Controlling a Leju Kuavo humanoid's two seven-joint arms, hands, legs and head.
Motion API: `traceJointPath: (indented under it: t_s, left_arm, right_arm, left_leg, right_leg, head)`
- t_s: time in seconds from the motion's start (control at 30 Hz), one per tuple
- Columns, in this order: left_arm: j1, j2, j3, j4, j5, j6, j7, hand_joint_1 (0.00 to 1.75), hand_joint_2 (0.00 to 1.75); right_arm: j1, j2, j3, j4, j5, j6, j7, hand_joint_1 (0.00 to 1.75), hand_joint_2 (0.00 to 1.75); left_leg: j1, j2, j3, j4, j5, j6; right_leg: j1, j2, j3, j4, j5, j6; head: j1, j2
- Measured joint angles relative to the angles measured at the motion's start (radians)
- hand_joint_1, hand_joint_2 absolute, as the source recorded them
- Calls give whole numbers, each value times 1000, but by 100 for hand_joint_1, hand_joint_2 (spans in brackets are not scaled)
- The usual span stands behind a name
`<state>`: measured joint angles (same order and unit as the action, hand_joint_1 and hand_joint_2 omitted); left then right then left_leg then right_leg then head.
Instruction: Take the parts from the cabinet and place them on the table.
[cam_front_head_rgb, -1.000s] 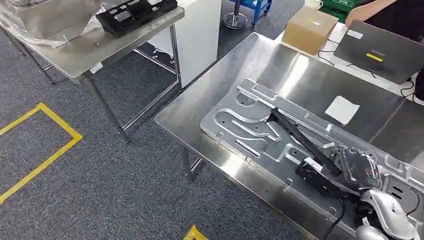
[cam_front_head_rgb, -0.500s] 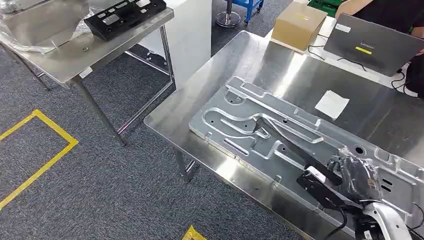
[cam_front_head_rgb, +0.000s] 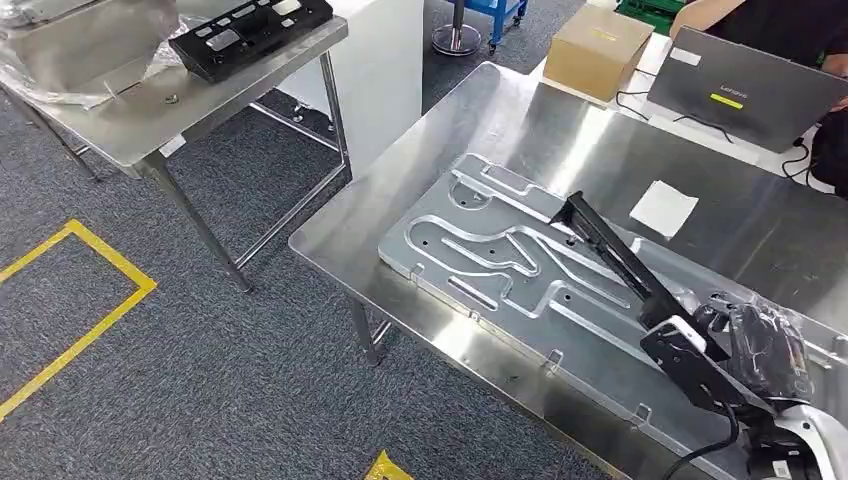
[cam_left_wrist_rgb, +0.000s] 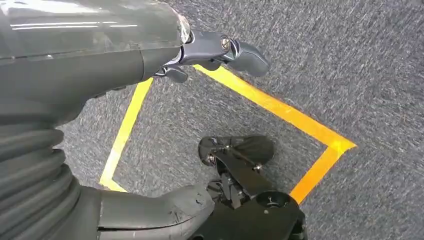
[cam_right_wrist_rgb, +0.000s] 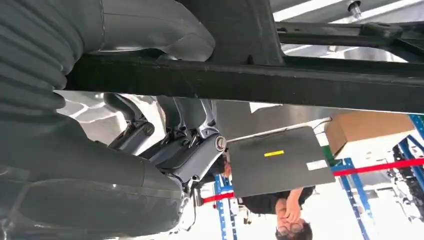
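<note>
The steel table (cam_front_head_rgb: 500, 110) stretches out in front of me, and on it lies the large stamped metal panel (cam_front_head_rgb: 500, 265), flat, its near edge close to the table's edge. Beyond it on a separate white table sit a grey laptop (cam_front_head_rgb: 745, 90) and a cardboard box (cam_front_head_rgb: 598, 45), and on the steel table a small white sheet of paper (cam_front_head_rgb: 664, 208), which lies just past the panel's far side. A second, smaller metal table (cam_front_head_rgb: 150, 100) stands well apart to my left, carrying a black tray (cam_front_head_rgb: 250, 30) and some clear plastic wrap (cam_front_head_rgb: 60, 50). Yellow tape (cam_front_head_rgb: 90, 320) marks the carpet. My right hand (cam_front_head_rgb: 765, 345) grips the long black bar (cam_front_head_rgb: 615, 255), my fingers (cam_right_wrist_rgb: 195, 150) wrapped around its near end, while its far end tilts up above the panel. My left hand (cam_left_wrist_rgb: 150, 65) hangs over the taped carpet, thumb and fingers apart, holding nothing.
</note>
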<state>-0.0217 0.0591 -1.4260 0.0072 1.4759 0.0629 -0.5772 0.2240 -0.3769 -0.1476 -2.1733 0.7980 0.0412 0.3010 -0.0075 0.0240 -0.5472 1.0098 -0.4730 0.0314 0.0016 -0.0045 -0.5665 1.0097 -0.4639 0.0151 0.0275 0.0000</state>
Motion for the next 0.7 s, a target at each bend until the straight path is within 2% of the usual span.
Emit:
traceJointPath:
  t_s: [0.13,0.23,0.3,0.43,0.53,0.63,0.7]
  left_arm:
    - [0,0,0,0,0,0,0,0,175]
    - [2,0,0,0,-1,0,0,0,175]
    - [3,0,0,0,-7,1,-3,0,175]
    - [0,0,-1,0,-13,-1,-10,0,175]
    - [-1,2,-5,0,-18,-7,-11,0,175]
    - [-8,9,-9,0,-21,-21,-5,0,175]
    - [-15,14,-13,0,-25,-27,2,0,175]
  right_arm:
    - [3,0,-3,0,-6,-5,-5,175,175]
    - [-4,-1,-32,0,-96,-26,-24,175,175]
    - [-45,-11,-76,2,-176,-23,-28,175,175]
    - [-165,-59,-126,25,-197,3,-20,175,175]
    - [-265,-90,-124,56,-144,34,5,175,175]
    - [-383,-140,-72,128,34,129,72,175,175]
    - [-451,-160,-21,194,110,163,91,175,175]
  left_leg:
    - [0,0,0,0,0,0]
    - [-1,0,-1,0,0,0]
    - [-1,1,-1,0,0,0]
    - [-2,3,-1,1,1,0]
    - [-2,3,-1,1,2,0]
    - [-2,3,-2,1,3,1]
    - [-2,3,-2,1,4,0]
  right_leg:
    - [0,0,0,0,0,0]
    - [-1,0,0,0,0,0]
    - [-1,1,-1,0,1,0]
    - [-2,3,-1,0,3,1]
    - [-2,3,-1,0,4,1]
    - [-2,3,-1,1,5,1]
    - [-2,2,-1,1,6,0]
  head:
    - [0,0]
    - [0,0]
    - [0,0]
    - [0,0]
    - [0,0]
    - [0,0]
    - [0,0]
